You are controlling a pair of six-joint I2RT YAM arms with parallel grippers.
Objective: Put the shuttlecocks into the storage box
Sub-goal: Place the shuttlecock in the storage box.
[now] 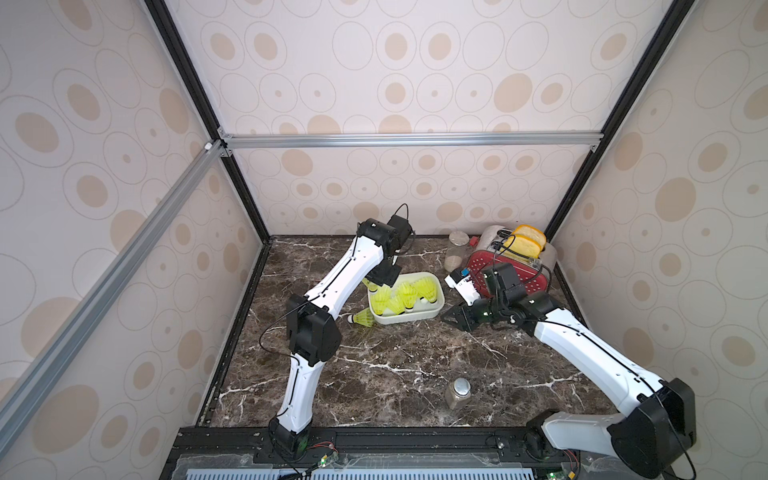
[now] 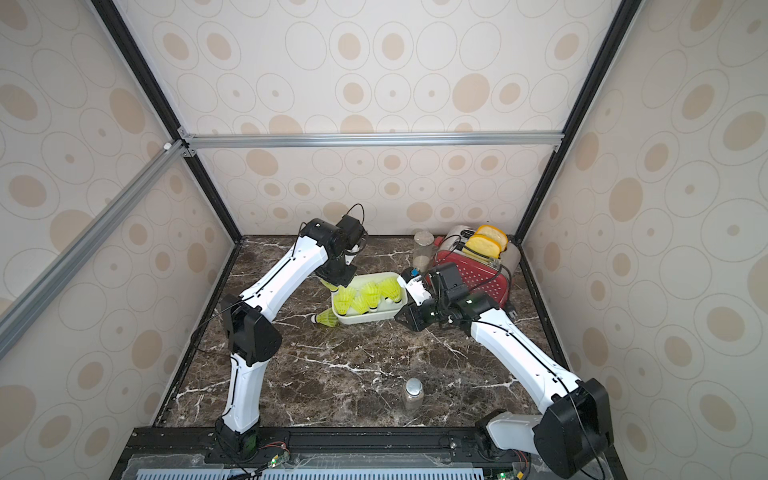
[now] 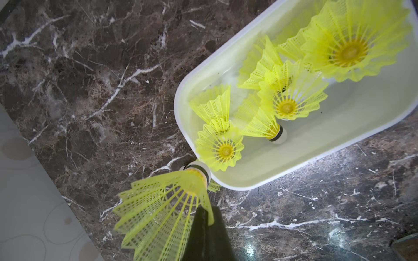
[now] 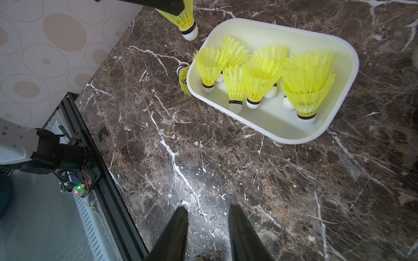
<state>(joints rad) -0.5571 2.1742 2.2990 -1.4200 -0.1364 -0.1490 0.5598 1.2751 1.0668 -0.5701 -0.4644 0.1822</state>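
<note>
The step in hand is carrying one more shuttlecock to the storage box (image 1: 401, 319). The left fingers (image 3: 199, 237) are pressed together on the skirt edge of a held shuttlecock (image 3: 162, 210), which hangs tip down. The right wrist view shows this one (image 4: 186, 20) above the dark marble surface (image 1: 395, 365), just outside a corner of the box and not yet over its rim (image 4: 271, 24). Inside the box, a cluster of shuttlecocks (image 4: 260, 79) mostly stand on their white tips with skirts up, filling much of the floor but leaving some bare near one long wall. One stray shuttlecock (image 1: 362, 319) lies on its side on the surface, touching or nearly touching the outer wall of the box at the corner nearest the left arm. The right fingers (image 4: 176, 230) are spread apart with nothing between them, high over the surface beside the opposite end of the box. The next move likely calls for shifting the held shuttlecock sideways past the rim, over a free patch of the box floor, then parting the left fingers. The stray by the wall would be left to collect, so the task looks close to finished.
</note>
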